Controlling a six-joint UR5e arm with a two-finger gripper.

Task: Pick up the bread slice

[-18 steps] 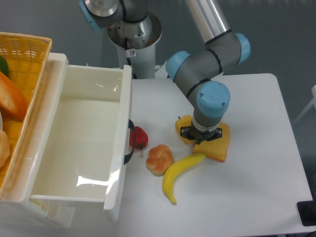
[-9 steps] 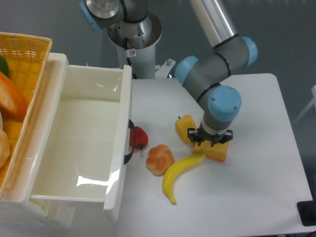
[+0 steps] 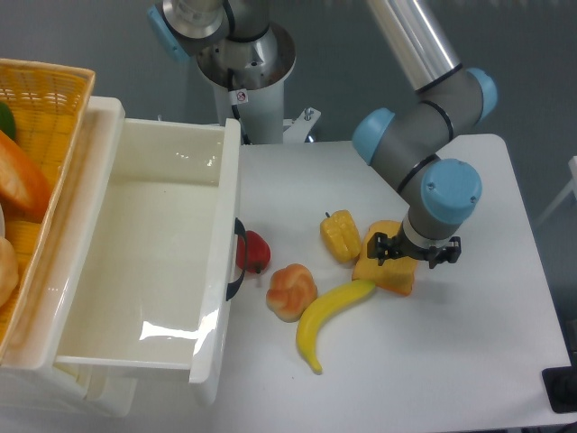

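Note:
The bread slice (image 3: 380,269) lies flat on the white table (image 3: 469,352), orange-tan with a darker crust, its right part hidden under the arm. My gripper (image 3: 416,255) hangs straight down over the slice's right half. Its black finger links (image 3: 380,245) stick out on both sides of the wrist, so it looks open with nothing held. The fingertips themselves are hidden below the blue wrist joint (image 3: 451,192).
A yellow pepper toy (image 3: 340,235) sits just left of the slice and a banana (image 3: 328,316) touches its lower left edge. A pale bun (image 3: 291,290) and a red toy (image 3: 254,252) lie further left, beside the white bin (image 3: 153,262). A wicker basket (image 3: 36,135) stands at far left.
The gripper has moved to the right, from above the pepper toy and the slice's left side to above the slice's right half. The pepper toy and more of the slice are now uncovered.

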